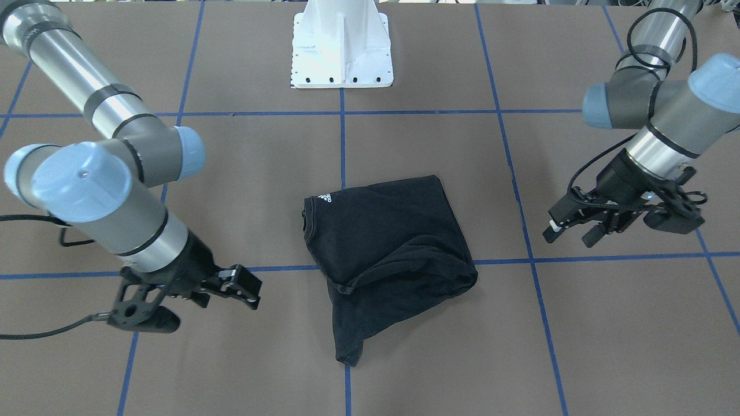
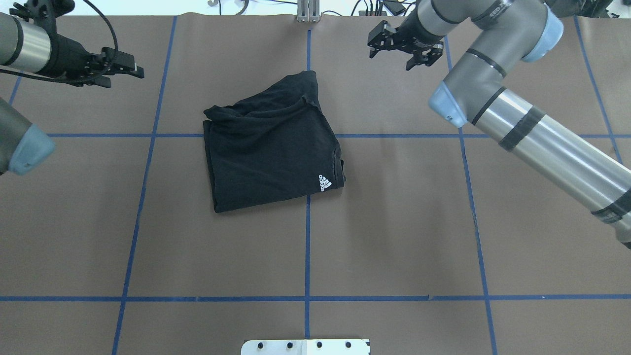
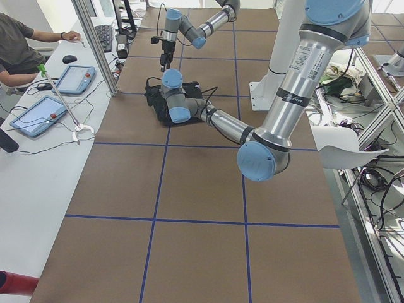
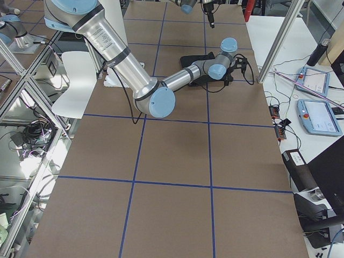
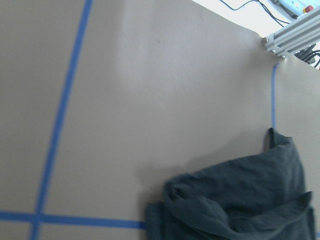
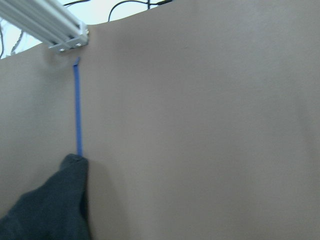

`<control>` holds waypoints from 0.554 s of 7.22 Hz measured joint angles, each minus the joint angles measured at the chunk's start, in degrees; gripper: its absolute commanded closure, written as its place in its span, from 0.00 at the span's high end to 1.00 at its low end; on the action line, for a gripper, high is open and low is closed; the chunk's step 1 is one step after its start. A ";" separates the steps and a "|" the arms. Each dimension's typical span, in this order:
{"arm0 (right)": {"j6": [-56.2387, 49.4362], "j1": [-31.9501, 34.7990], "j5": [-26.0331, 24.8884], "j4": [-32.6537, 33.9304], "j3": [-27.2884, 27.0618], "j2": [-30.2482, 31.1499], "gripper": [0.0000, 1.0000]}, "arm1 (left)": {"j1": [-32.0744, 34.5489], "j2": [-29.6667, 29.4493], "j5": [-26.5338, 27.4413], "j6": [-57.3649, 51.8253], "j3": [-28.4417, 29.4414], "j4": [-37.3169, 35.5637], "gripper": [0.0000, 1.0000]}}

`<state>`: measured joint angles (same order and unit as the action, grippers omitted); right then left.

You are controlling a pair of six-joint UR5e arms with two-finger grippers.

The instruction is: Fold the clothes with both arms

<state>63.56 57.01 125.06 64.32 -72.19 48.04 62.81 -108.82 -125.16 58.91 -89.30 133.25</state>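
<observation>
The clothes are one black T-shirt, folded into a rough square at mid-table, with a small white logo at its near right corner and a loose sleeve end trailing toward the operators' side. In the front-facing view the T-shirt lies between both arms. My left gripper hovers open, well off the shirt's left side, also seen as left gripper. My right gripper hangs open beyond the shirt's far right corner, right gripper. Neither touches the cloth. The wrist views show shirt edges.
Brown table cover with a blue tape grid. White pedestal base at the robot's side. An aluminium post stands at the far edge. A person sits at a side desk with tablets.
</observation>
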 measured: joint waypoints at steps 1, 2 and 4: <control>-9.44 3.80 1.01 5.94 -1.76 2.82 1.00 | 3.42 0.72 0.05 -8.24 1.31 -0.67 1.00; -20.91 7.41 1.35 10.84 -4.59 6.65 1.00 | 6.41 1.24 0.13 -16.17 2.81 -0.98 1.00; -37.77 14.38 2.46 14.73 -9.19 15.61 1.00 | 11.34 4.24 1.40 -29.24 3.81 -0.39 1.00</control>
<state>25.79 71.40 127.52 79.05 -81.38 63.65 74.15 -104.58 -123.77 29.67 -85.49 132.86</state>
